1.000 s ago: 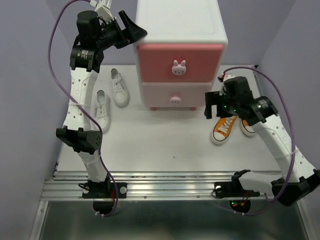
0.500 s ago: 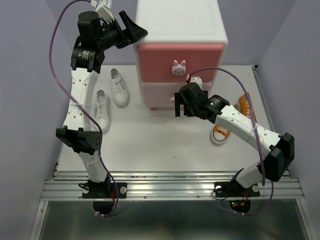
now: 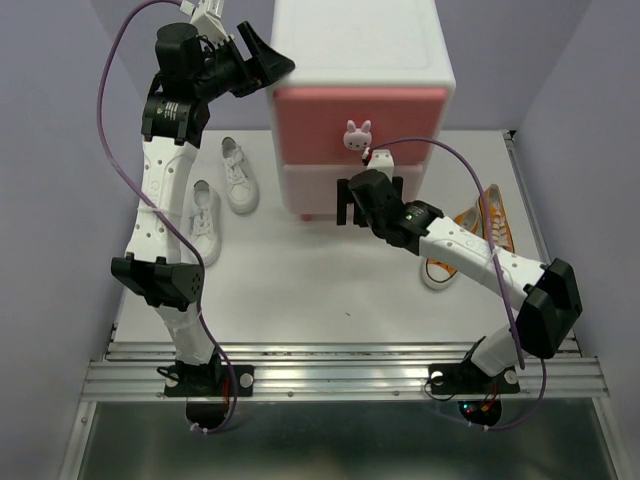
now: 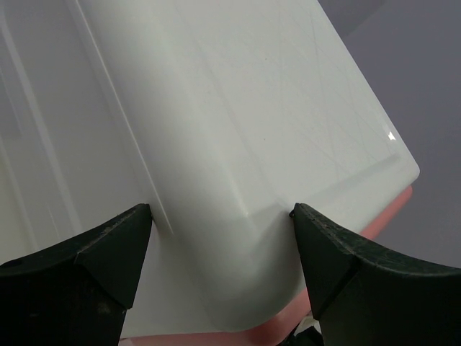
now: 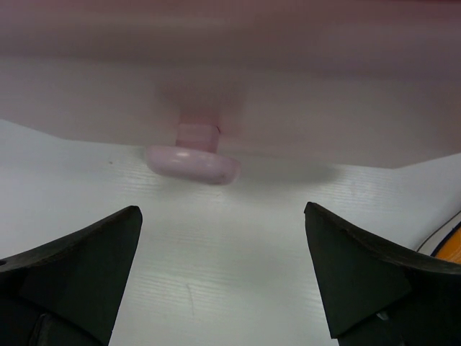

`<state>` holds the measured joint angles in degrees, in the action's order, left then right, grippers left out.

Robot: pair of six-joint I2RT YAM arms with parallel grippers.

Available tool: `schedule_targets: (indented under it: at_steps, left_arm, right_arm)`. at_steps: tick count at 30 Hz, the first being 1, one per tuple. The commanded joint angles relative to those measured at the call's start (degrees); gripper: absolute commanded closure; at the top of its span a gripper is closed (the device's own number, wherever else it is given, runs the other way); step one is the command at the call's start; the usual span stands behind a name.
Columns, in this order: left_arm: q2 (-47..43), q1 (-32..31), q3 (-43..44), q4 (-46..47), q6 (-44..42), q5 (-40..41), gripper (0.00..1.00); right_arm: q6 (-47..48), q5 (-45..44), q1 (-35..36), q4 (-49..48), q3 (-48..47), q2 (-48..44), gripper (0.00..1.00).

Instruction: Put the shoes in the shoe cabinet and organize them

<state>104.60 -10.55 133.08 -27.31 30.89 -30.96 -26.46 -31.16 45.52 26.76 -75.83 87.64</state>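
The shoe cabinet (image 3: pixel 360 40) stands at the back of the table (image 3: pixel 300 290), both drawers closed. The left gripper (image 3: pixel 264 62) is spread wide astride its top left corner, fingertips (image 4: pixel 140 216) right at the plastic; whether they squeeze it I cannot tell. The right gripper (image 3: pixel 346 202) hangs released and empty, low before the paler drawer (image 3: pixel 320 185), facing its pink knob (image 5: pixel 193 162). The white shoes (image 3: pixel 238 175) lie left of the cabinet, the orange shoes (image 3: pixel 452 252) right.

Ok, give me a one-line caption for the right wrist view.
Open right gripper facing a pink knob of the shoe cabinet, orange shoe at the frame's right edge.
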Motion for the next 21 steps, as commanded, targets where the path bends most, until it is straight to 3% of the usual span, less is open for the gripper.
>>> schedule_targets:
  at_steps: [1, 5, 18, 21]
  left_arm:
    - [1.40, -0.70, -3.26, -10.13, -4.70, 2.04, 0.13]
    - [0.87, -0.88, -3.70, -10.13, -4.53, 3.27, 0.12]
    - [1.05, -1.58, -4.76, -9.17, -3.65, 4.59, 0.12]
    - [1.05, -1.58, -4.84, -9.25, -3.91, 3.98, 0.12]
  right_arm:
    - [2.46, -3.29, 0.45, -9.97, 1.12, 0.34, 0.00]
    - [4.83, -5.93, 0.45, -16.90, 2.71, 1.39, 0.00]
    - [3.43, -11.29, 0.45, -20.35, 0.25, 8.16, 0.00]
    - [2.20, -12.61, 0.45, -20.78, 0.33, 8.87, 0.05]
